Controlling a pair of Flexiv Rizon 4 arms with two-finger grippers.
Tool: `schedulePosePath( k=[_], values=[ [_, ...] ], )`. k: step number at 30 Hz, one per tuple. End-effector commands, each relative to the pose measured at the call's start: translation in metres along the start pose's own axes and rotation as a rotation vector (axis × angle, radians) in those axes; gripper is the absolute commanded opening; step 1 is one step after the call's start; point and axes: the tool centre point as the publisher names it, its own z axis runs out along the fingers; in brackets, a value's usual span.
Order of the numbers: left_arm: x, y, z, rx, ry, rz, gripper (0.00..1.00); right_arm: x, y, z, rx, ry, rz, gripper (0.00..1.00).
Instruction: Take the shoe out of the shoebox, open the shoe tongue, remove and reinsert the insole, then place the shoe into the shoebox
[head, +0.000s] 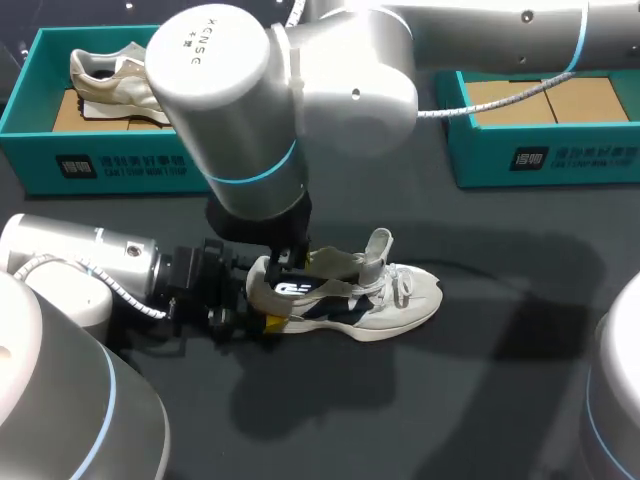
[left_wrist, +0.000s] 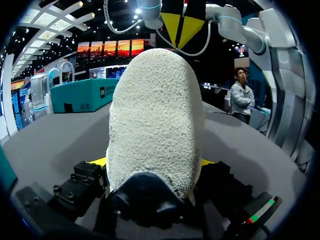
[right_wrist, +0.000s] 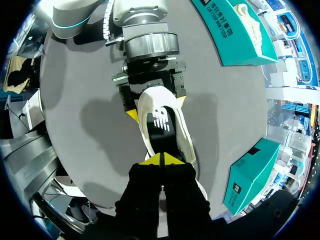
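Now, on the worktop (head: 480, 400), the shoe (head: 380, 300) sits outside the shoebox (head: 560, 160). My left tool (head: 258, 308) clamps its heel. My right tool (right_wrist: 161, 159) hangs over the insole (right_wrist: 159, 122), tips pressed together (tongue up). Insole removal seems next: spread, dip, pinch its edge.

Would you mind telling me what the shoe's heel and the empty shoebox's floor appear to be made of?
The shoe's heel looks like nubby, fleece-like fabric, matte off-white, judging by its pebbled surface, though suede is possible. The empty shoebox's floor looks like plain matte brown cardboard, with flap seams showing.
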Motion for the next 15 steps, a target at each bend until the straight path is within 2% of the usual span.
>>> schedulePosePath(
  k=[1, 7, 9, 11, 12, 15],
  values=[
    [0.000, 0.000, 0.000, -0.001, -0.001, 0.000, 0.00, -0.003, 0.004, 0.002, 0.005, 0.011, -0.003, 0.00],
    [0.000, 0.000, 0.000, -0.001, -0.001, 0.000, 0.00, -0.003, 0.004, 0.002, 0.005, 0.011, -0.003, 0.00],
    [0.000, 0.000, 0.000, -0.001, -0.001, 0.000, 0.00, -0.002, 0.006, 0.015, -0.081, 0.001, -0.039, 0.00],
    [0.000, 0.000, 0.000, -0.001, -0.001, 0.000, 0.00, -0.003, 0.005, 0.028, -0.078, 0.010, -0.025, 0.00],
    [0.000, 0.000, 0.000, -0.001, -0.001, 0.000, 0.00, -0.003, 0.004, 0.033, -0.105, 0.017, -0.026, 0.00],
    [0.000, 0.000, 0.000, -0.001, -0.001, 0.000, 0.00, -0.004, 0.004, 0.042, -0.112, 0.023, -0.021, 0.00]
  ],
)
